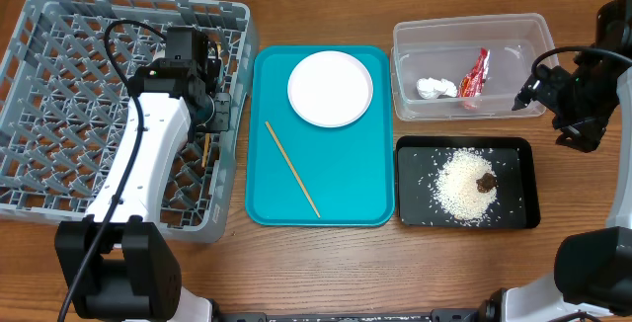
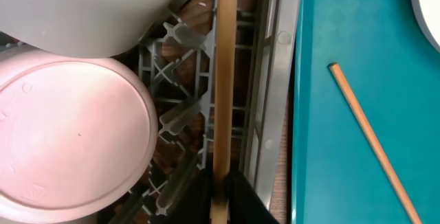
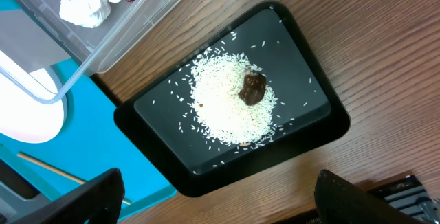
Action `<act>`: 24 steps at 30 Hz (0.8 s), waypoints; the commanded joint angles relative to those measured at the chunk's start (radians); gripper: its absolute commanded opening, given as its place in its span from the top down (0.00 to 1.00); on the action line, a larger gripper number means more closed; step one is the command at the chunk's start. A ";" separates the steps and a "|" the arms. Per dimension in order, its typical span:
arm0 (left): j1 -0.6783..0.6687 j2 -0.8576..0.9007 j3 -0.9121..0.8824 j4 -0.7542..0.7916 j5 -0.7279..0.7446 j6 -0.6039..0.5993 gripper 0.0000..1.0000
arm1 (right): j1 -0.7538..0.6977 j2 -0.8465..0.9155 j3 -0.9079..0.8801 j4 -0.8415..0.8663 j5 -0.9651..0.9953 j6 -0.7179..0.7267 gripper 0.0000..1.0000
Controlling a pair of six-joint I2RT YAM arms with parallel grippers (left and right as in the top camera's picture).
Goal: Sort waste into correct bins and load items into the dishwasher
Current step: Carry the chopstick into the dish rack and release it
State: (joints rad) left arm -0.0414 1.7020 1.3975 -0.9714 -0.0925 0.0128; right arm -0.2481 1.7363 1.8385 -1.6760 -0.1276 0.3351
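- The wooden chopstick [image 2: 225, 80] was pinched near its middle in the left gripper [image 2: 221, 200], over the dish rack's [image 2: 271, 59] edge just left of the teal tray [image 1: 346, 189].
- It looked light, stiff and thin; if held by the end it could swing, so the mid-shaft grip was likely steadier.
- The second chopstick [image 1: 291, 169] and the white plate [image 1: 330, 88] lay on the tray.
- The right gripper [image 3: 220, 203], right of the tray, was spread wide and empty.

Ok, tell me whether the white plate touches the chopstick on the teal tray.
Apart. The overhead view shows bare teal tray between the plate and the chopstick.
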 commanded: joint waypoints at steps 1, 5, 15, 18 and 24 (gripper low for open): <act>0.000 -0.005 -0.004 0.004 0.011 0.018 0.80 | 0.000 -0.031 0.013 0.001 -0.005 -0.010 0.10; 0.000 -0.005 -0.004 0.003 0.011 0.018 0.72 | 0.000 -0.031 0.013 0.001 -0.005 -0.010 0.10; 0.000 -0.005 -0.006 -0.009 0.012 -0.011 0.80 | 0.000 -0.031 0.013 0.001 -0.005 -0.010 0.10; 0.000 -0.005 -0.015 -0.035 0.004 -0.052 0.81 | 0.000 -0.031 0.013 0.001 -0.005 -0.010 0.10; 0.000 -0.005 -0.053 -0.077 0.005 -0.167 0.86 | 0.000 -0.031 0.013 0.001 -0.005 -0.010 0.10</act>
State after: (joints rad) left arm -0.0414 1.7020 1.3685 -1.0401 -0.0929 -0.0753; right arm -0.2481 1.7363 1.8385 -1.6768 -0.1272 0.3347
